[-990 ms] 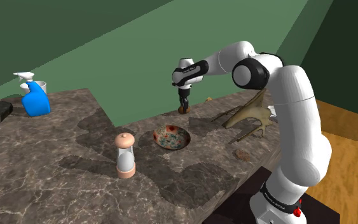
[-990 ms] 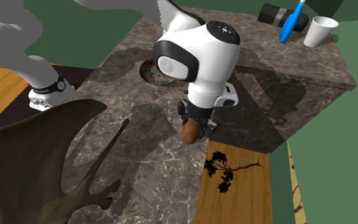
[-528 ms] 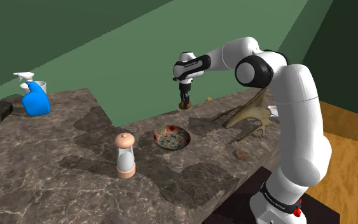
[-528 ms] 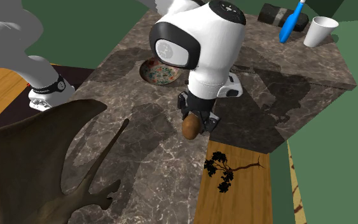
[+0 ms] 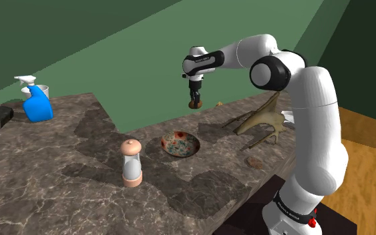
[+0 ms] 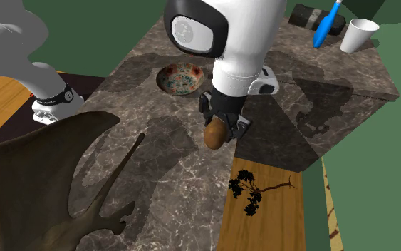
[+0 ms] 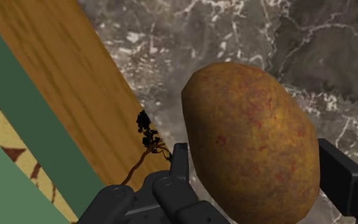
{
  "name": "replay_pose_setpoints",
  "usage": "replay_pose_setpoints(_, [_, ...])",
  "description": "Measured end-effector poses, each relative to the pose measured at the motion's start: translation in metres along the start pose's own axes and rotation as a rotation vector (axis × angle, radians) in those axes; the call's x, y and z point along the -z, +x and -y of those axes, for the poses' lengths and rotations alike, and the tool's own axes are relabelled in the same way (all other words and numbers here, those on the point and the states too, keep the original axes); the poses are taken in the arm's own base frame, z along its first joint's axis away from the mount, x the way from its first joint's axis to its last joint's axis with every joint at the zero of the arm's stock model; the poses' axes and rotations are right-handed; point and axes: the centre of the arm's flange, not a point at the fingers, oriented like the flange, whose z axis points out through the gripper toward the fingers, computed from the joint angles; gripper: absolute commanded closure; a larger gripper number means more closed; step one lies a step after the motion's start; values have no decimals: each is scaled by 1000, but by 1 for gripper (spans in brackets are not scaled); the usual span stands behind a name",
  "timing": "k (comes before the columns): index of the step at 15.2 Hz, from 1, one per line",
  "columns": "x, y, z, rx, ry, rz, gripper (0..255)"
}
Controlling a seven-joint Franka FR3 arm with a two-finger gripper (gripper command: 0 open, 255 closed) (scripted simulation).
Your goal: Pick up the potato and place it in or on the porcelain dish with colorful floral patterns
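Gripper [image 5: 194, 99] pinches potato [image 7: 250, 133] above counter [image 5: 66, 167], dish [image 5: 180, 144] approx 7 o'clock of it in shoulder view; risk: round potato slips out mid-carry, or release lands off-centre & rolls off rim.

1. We count one brown oval potato [image 6: 215, 133].
2. We see one round floral-patterned dish [image 5: 180, 143].
3. We count one blue spray bottle [image 5: 38, 107] and one white cup [image 6: 357, 34].
4. We find one peach-capped hourglass-shaped shaker [image 5: 132, 162].
5. We note one olive-brown antler.

Marble counter [image 5: 59, 170]: blue spray bottle [image 5: 37, 105] near white cup [image 5: 44, 89]; pink grinder [image 5: 132, 162] upright; antler [image 5: 263, 121] lying well apart.
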Motion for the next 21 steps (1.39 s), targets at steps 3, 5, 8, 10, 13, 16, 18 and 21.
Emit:
replay_pose_setpoints(3, [16,-2,0,0,0,0,255])
replay_pose_setpoints(5, [27,-3,0,0,0,0,255])
replay_pose_setpoints(8, [39,-4,2,0,0,0,255])
replay_pose_setpoints(10, [42,3,16,0,0,0,255])
replay_pose_setpoints(13, [42,22,49,1,0,0,255])
replay_pose_setpoints(16, [40,35,83,1,0,0,255])
replay_pose_setpoints(18, [41,46,106,1,1,0,255])
replay_pose_setpoints(21, [42,65,143,1,0,0,255])
